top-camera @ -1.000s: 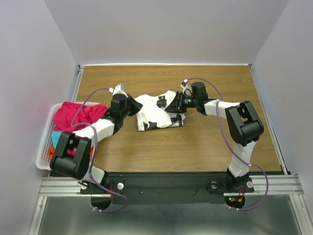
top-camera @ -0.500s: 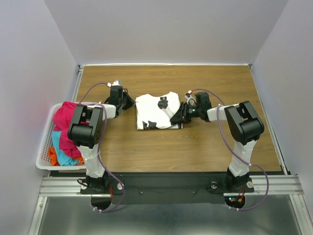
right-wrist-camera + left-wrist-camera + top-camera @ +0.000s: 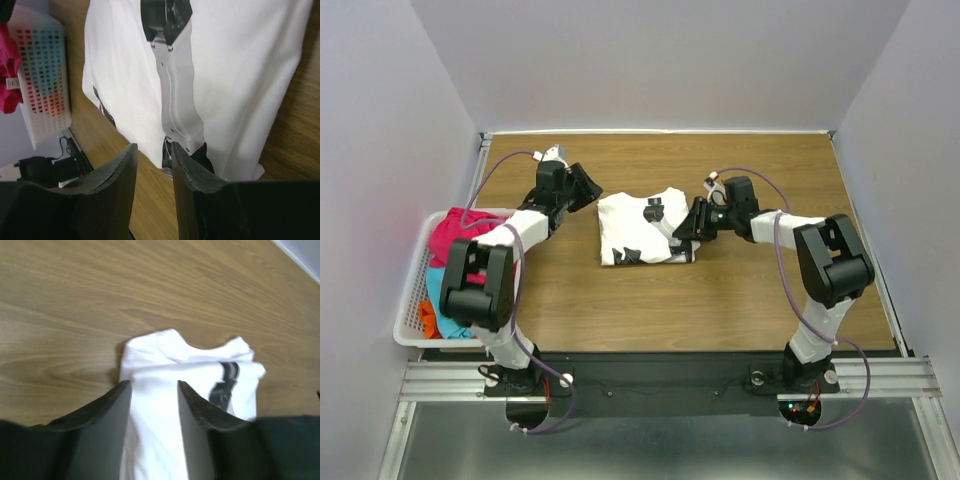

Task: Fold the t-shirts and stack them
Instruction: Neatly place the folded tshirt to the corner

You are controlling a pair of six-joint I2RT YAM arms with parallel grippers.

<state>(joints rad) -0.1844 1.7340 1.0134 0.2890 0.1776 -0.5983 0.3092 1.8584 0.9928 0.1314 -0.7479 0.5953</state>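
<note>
A white t-shirt (image 3: 632, 228) with black marks lies folded into a rough rectangle mid-table. It also shows in the left wrist view (image 3: 170, 370) and the right wrist view (image 3: 125, 65). My left gripper (image 3: 590, 189) is open and empty at the shirt's far left corner, and its jaws (image 3: 154, 390) hover over the cloth's edge. My right gripper (image 3: 686, 228) is open and empty at the shirt's right edge, with its jaws (image 3: 152, 155) over the shirt's near corner. A magenta-pink shirt (image 3: 455, 235), a cyan one (image 3: 440, 298) and an orange one (image 3: 427, 318) lie bunched in the basket.
The white lattice basket (image 3: 410, 310) sits at the table's left edge and also shows in the right wrist view (image 3: 42, 65). Bare wooden table (image 3: 740, 290) surrounds the shirt. Grey walls close in the far, left and right sides.
The white shirt stayed folded in a rough rectangle. My left gripper let go and shifted to the shirt's far left corner. My right gripper slid to the shirt's right edge.
</note>
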